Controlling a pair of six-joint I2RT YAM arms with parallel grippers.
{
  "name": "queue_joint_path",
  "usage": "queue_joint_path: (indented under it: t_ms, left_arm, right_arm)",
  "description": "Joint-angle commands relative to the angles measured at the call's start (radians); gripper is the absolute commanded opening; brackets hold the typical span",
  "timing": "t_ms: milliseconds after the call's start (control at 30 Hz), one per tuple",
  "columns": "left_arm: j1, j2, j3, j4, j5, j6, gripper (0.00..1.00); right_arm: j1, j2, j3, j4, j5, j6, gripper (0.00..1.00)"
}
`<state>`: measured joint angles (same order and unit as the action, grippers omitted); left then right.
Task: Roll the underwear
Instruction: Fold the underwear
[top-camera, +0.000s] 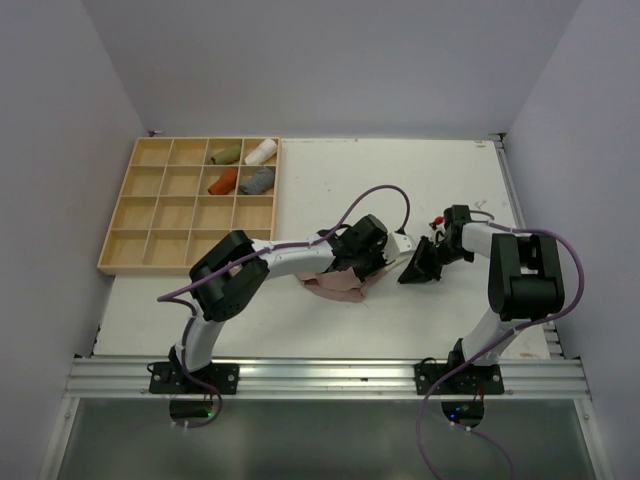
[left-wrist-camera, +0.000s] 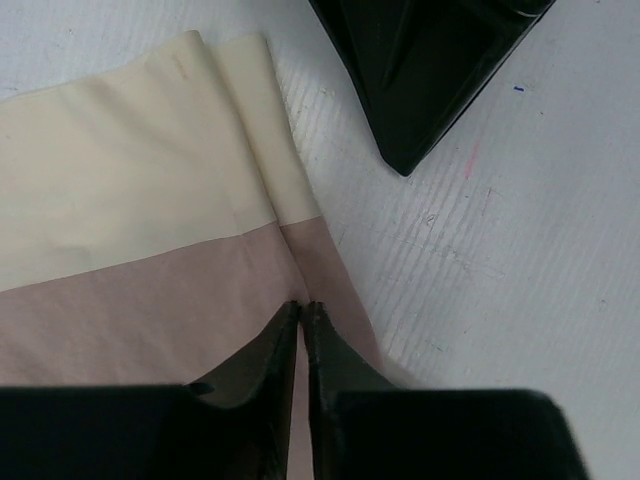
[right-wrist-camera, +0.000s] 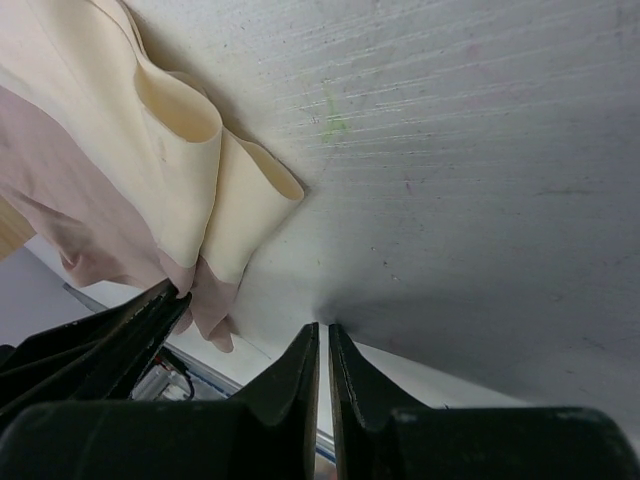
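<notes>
Your left gripper (left-wrist-camera: 303, 308) is pinched nearly closed, only a hairline slit between the fingers. It sits on the edge of the pale underwear (left-wrist-camera: 150, 200), on the pink part just below the cream band. (Right wrist view shows the cloth bunched into folds at that fingertip, so call it gripped.) The garment lies on the white table (left-wrist-camera: 500, 280) near the centre, partly under your left wrist.

Your right gripper (right-wrist-camera: 323, 335) has its fingers together with a thin slit and nothing between them. It is low over the table, just beside the cloth's edge and apart from it.

The rust-orange underwear (top-camera: 222, 182) is rolled in the wooden tray (top-camera: 150, 215) at back left, second row from the back, third compartment from the left. A grey roll (top-camera: 257, 181) is in the next compartment.
</notes>
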<state>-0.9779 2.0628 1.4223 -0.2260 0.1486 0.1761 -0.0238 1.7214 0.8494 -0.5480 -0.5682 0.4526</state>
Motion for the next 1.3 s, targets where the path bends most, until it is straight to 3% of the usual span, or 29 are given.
queue_joint_path:
  t_ms: [0,67,533,767,1233,1267]
  left_arm:
    - [-0.005,0.002,0.038,0.013,-0.001,0.005,0.07]
    - [-0.005,-0.003,0.038,0.013,0.014,0.007,0.00]
    - [-0.005,-0.105,-0.020,0.025,0.118,-0.012,0.00]
    - [-0.005,-0.136,-0.082,0.120,0.201,-0.026,0.00]
    - [-0.005,0.002,-0.055,0.079,0.286,-0.064,0.00]
    - [-0.005,0.008,-0.059,0.082,0.290,-0.067,0.05]
  right_arm:
    - [-0.001,0.009,0.010,0.023,0.031,0.005,0.13]
    - [-0.001,0.010,0.008,0.031,0.030,0.008,0.13]
    - [0.001,0.017,-0.013,0.042,0.027,0.017,0.11]
    - [0.001,0.009,-0.024,0.048,0.030,0.014,0.12]
    - [-0.001,-0.039,0.011,-0.032,0.024,-0.063,0.10]
    - [-0.001,-0.063,0.016,-0.044,0.018,-0.074,0.10]
